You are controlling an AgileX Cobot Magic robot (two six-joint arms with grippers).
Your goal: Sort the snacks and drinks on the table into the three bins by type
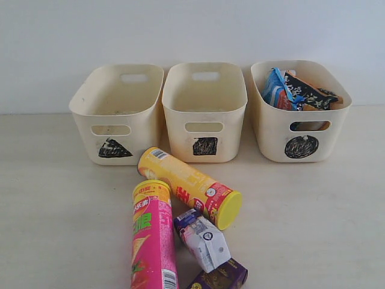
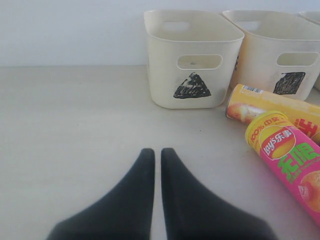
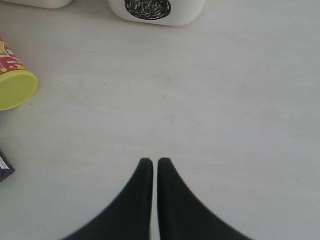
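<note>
The yellow tube (image 1: pixel 189 186) and the pink tube (image 1: pixel 153 238) lie on the table (image 1: pixel 313 217) before the bins. Beside them lie the white-and-purple carton (image 1: pixel 204 239) and the dark purple carton (image 1: pixel 221 278). The blue bag (image 1: pixel 278 90) and orange bag (image 1: pixel 313 93) sit in the circle bin (image 1: pixel 301 144). The triangle bin (image 1: pixel 114 129) and square bin (image 1: pixel 204 129) show nothing inside. Neither gripper appears in the exterior view. My left gripper (image 2: pixel 157 152) is shut over bare table, left of the pink tube (image 2: pixel 290 165). My right gripper (image 3: pixel 152 162) is shut too, right of the yellow tube's lid (image 3: pixel 15 89).
The three bins stand in a row against a pale wall (image 1: pixel 192 30). Bare table lies to the left and right of the pile of tubes and cartons.
</note>
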